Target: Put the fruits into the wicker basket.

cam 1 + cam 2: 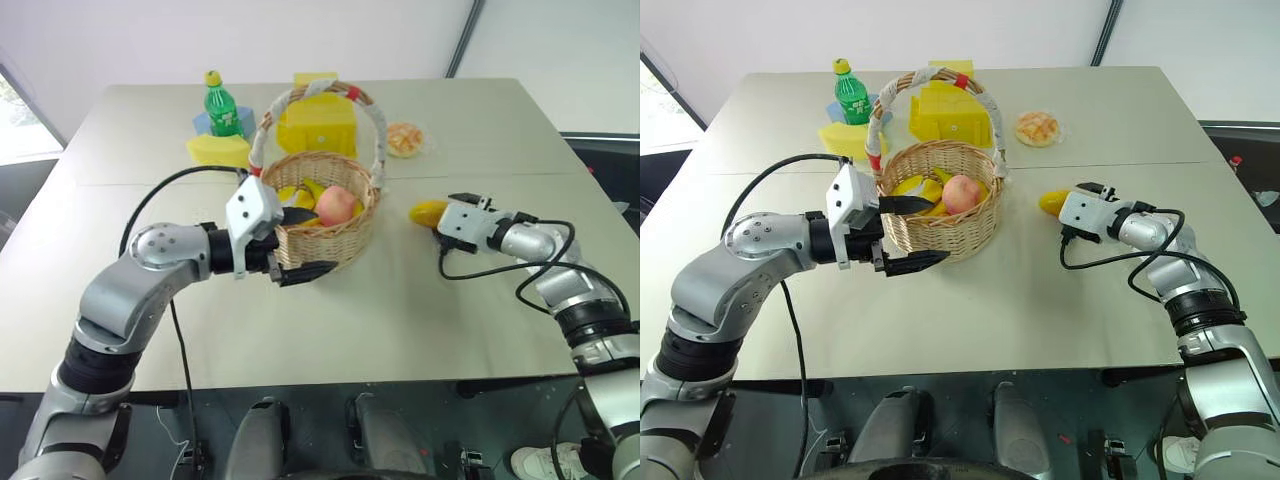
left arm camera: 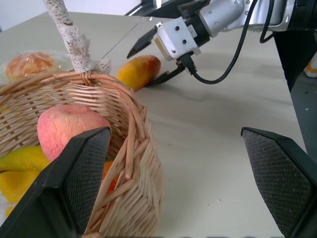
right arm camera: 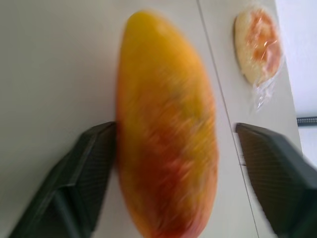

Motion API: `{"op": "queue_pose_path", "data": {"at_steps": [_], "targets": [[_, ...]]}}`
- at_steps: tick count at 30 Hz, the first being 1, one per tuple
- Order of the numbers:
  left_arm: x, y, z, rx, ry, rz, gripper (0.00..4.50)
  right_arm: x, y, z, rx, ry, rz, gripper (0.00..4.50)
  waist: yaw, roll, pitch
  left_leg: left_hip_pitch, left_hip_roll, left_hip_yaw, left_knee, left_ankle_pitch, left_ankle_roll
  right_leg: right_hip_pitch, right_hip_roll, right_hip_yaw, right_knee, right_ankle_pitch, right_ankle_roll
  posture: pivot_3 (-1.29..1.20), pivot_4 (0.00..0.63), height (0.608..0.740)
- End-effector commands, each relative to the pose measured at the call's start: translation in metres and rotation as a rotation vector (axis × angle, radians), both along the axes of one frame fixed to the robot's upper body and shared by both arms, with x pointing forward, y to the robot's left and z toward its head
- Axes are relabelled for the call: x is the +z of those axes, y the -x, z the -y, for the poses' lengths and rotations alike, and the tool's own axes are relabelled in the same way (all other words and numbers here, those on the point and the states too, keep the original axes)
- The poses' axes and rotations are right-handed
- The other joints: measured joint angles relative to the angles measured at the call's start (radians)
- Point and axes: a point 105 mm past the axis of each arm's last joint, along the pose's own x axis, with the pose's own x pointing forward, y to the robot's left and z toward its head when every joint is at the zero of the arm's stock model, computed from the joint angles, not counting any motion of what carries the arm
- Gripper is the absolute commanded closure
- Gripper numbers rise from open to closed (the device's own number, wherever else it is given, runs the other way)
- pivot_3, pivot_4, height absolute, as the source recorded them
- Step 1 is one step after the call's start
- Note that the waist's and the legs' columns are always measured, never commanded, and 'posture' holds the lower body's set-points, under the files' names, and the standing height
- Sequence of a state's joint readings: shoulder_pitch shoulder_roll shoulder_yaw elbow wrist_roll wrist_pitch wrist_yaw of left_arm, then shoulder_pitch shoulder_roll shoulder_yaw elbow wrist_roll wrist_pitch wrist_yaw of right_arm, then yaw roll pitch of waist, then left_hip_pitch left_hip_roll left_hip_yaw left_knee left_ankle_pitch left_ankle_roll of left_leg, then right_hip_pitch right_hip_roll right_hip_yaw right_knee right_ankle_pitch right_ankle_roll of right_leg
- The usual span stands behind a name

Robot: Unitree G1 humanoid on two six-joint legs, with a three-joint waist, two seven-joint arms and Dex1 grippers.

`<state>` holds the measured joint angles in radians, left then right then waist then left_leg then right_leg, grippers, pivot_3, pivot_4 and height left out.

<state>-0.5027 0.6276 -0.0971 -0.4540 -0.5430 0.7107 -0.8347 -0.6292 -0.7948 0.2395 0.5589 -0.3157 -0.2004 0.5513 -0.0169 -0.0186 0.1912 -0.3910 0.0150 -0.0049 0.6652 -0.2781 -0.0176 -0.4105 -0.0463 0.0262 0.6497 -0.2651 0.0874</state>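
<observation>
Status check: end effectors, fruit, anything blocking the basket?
Left end effector open beside wicker basket, empty. Right end effector straddling mango on table, not clamped. Peach in basket. Path clear.

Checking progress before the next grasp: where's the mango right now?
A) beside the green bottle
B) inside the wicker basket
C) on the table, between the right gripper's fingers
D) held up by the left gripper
C: the mango lies on the table to the right of the wicker basket, with the right gripper reaching around it, one finger on each side; the basket holds the peach instead.
</observation>
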Motion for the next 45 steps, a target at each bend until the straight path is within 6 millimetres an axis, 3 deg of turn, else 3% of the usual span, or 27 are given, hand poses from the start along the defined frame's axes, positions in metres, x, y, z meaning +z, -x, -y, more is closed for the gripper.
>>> {"op": "queue_pose_path", "data": {"at_steps": [1,2,5,9,14,17,21,24,28,29,32,35,41,45], "targets": [[0.010,0.004,0.004,-0.018,0.014,0.048,0.00,0.011,-0.003,-0.001,0.004,0.007,0.051,2.70,0.000,0.000,0.000,0.000,0.000,0.000,0.000,0.000,0.000,0.000,0.000,0.000,0.000,0.000,0.000,0.00,0.150,0.740],[0.011,0.004,0.003,-0.015,0.018,0.053,0.00,0.014,-0.003,-0.001,0.003,0.011,0.068,2.91,0.000,0.000,0.000,0.000,0.000,0.000,0.000,0.000,0.000,0.000,0.000,0.000,0.000,0.000,0.000,0.00,0.150,0.740],[0.013,-0.002,-0.003,0.017,0.032,0.070,0.00,0.030,0.001,0.000,0.004,0.013,0.128,2.95,0.001,0.000,0.000,0.000,0.000,0.000,0.000,0.000,0.000,0.000,0.000,0.000,0.000,0.000,0.000,0.00,0.150,0.740],[0.015,-0.011,-0.027,0.096,0.052,0.071,0.00,0.061,0.023,-0.009,0.088,0.017,0.190,2.95,0.001,0.001,0.000,0.000,0.000,0.000,0.000,0.000,0.000,0.000,0.000,0.000,0.000,0.000,0.000,0.00,0.150,0.740],[0.010,-0.022,-0.073,0.239,0.040,0.053,0.00,0.100,0.086,-0.064,0.376,-0.137,0.107,2.95,-0.003,0.002,0.001,0.000,0.001,-0.001,-0.001,0.000,0.000,0.000,0.001,0.000,0.000,0.000,0.000,0.00,0.150,0.740],[0.009,-0.022,-0.086,0.264,0.033,0.042,0.00,0.115,0.105,-0.108,0.542,-0.205,0.094,2.95,-0.004,0.002,0.001,0.002,0.003,-0.001,-0.001,0.000,0.000,0.001,0.001,-0.001,0.000,0.000,0.000,0.00,0.150,0.740],[0.010,-0.024,-0.089,0.266,0.033,0.045,0.00,0.119,0.100,-0.166,0.669,-0.202,0.129,2.95,-0.004,0.002,0.001,0.002,0.002,-0.001,0.000,0.000,0.000,0.001,0.001,-0.001,0.001,0.000,0.000,0.00,0.150,0.740],[0.012,-0.023,-0.087,0.258,0.037,0.049,0.00,0.113,0.073,-0.181,0.622,-0.085,0.192,2.95,0.004,0.002,0.001,0.001,0.002,-0.001,0.000,0.000,0.000,0.000,0.000,-0.002,0.001,0.000,0.000,0.00,0.150,0.740],[0.014,-0.013,-0.083,0.249,0.057,0.057,0.00,0.116,0.046,-0.205,0.607,-0.093,0.256,2.95,0.003,0.001,0.001,-0.002,0.000,0.000,0.000,0.000,0.001,-0.002,-0.003,-0.001,0.000,0.000,0.000,0.00,0.150,0.740],[0.014,-0.011,-0.083,0.251,0.058,0.058,0.00,0.115,0.042,-0.209,0.601,-0.093,0.265,2.95,0.002,0.001,0.001,-0.003,0.000,0.000,0.000,0.000,0.001,-0.003,-0.003,-0.001,0.000,0.000,0.000,0.00,0.150,0.740],[0.010,-0.008,-0.080,0.264,0.069,0.051,0.00,0.112,0.037,-0.213,0.607,-0.080,0.282,1.53,0.002,0.001,0.001,-0.004,0.001,0.000,-0.001,0.000,0.001,-0.005,-0.003,-0.001,0.000,0.000,0.000,0.00,0.150,0.740],[0.010,-0.006,-0.076,0.266,0.089,0.049,0.00,0.123,0.042,-0.212,0.626,-0.109,0.325,0.04,0.002,0.001,0.001,-0.004,0.001,0.000,-0.001,0.000,0.001,-0.005,-0.003,-0.001,0.000,0.000,0.000,0.00,0.150,0.740],[0.013,-0.008,-0.072,0.258,0.114,0.051,0.00,0.154,0.084,-0.190,0.719,-0.415,0.236,0.04,0.004,0.001,0.001,-0.004,0.001,-0.001,-0.001,0.000,0.000,-0.004,-0.003,-0.002,0.001,0.000,0.000,0.00,0.150,0.740],[0.016,-0.010,-0.069,0.243,0.131,0.055,0.00,0.148,0.100,-0.162,0.650,-0.677,0.059,0.04,0.005,0.001,0.001,-0.003,0.001,-0.002,-0.001,0.000,0.001,-0.002,-0.003,-0.002,0.001,0.000,0.000,0.00,0.150,0.740]]}}
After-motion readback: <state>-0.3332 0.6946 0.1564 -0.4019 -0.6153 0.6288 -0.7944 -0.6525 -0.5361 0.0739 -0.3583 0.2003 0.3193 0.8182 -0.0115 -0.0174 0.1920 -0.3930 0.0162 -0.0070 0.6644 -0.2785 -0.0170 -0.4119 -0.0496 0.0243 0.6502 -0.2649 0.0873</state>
